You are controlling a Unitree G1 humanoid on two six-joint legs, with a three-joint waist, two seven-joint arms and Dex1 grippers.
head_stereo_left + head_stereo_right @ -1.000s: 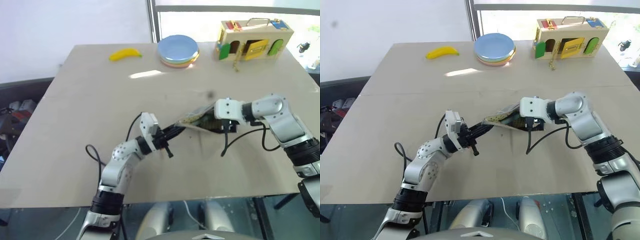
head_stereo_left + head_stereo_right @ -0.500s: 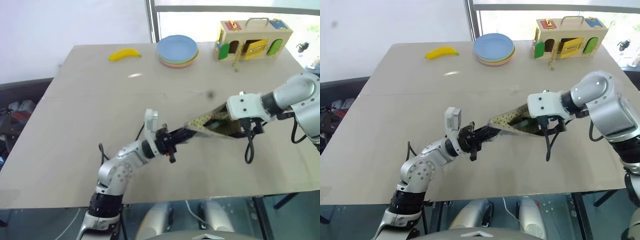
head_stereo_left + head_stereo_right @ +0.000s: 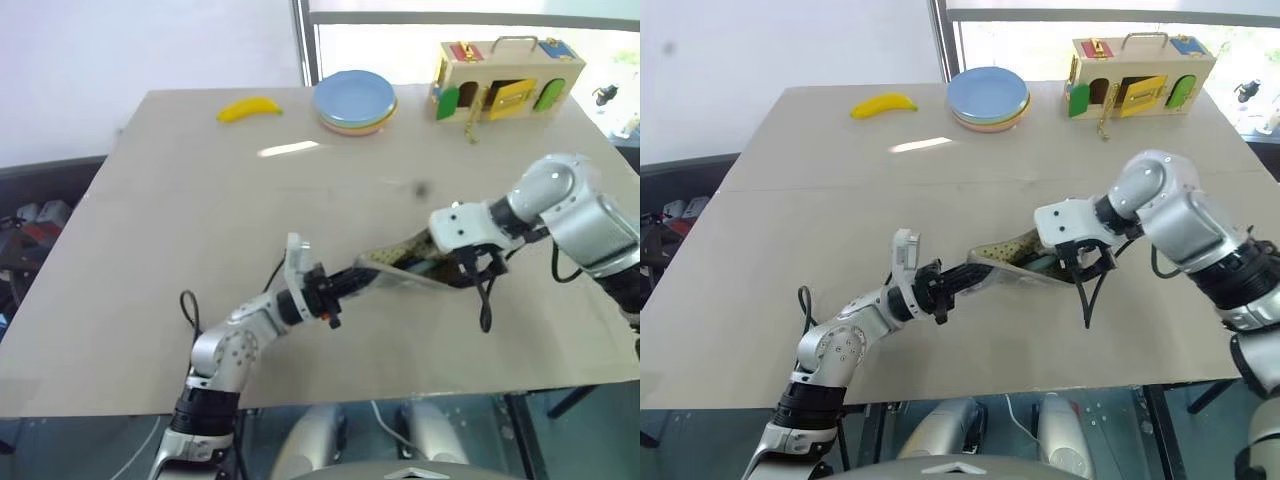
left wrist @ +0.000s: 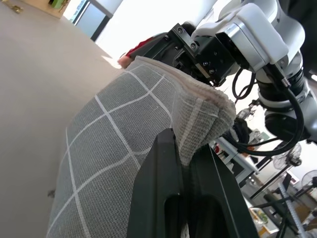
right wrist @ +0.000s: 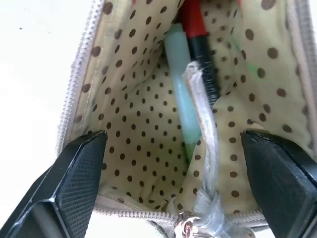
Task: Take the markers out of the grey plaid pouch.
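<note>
Where the pale tabletop [image 3: 200, 210] meets the room, a white wall stands behind on the left and a bright window on the right, with dark clutter on the floor at the far left. Along the far edge lie, from left to right, a yellow banana [image 3: 250, 108], a stack of pastel plates [image 3: 356, 101] and a wooden latch box [image 3: 508, 78] with coloured doors.

Nearer the front, the left gripper [image 3: 352, 285] is pressed together on one end of the grey plaid pouch [image 3: 405, 270], pinching the fabric between its black fingers [image 4: 163, 183]. The pouch stretches rightward from it, lifted off the table, to the right gripper [image 3: 1070, 262], whose fingers [image 5: 74, 173] are spread wide at the pouch's open mouth.

From the head views the pouch's contents are hard to make out, as the right wrist housing covers much of the opening. The right wrist view looks straight into the dotted lining and shows the markers [image 5: 190, 74] still inside: a pale green one beside a black one with a red cap, both partly cut off and crossed by the grey zip cord [image 5: 203, 129]. The left wrist view shows instead the outer grey fabric with its pale grid lines.
</note>
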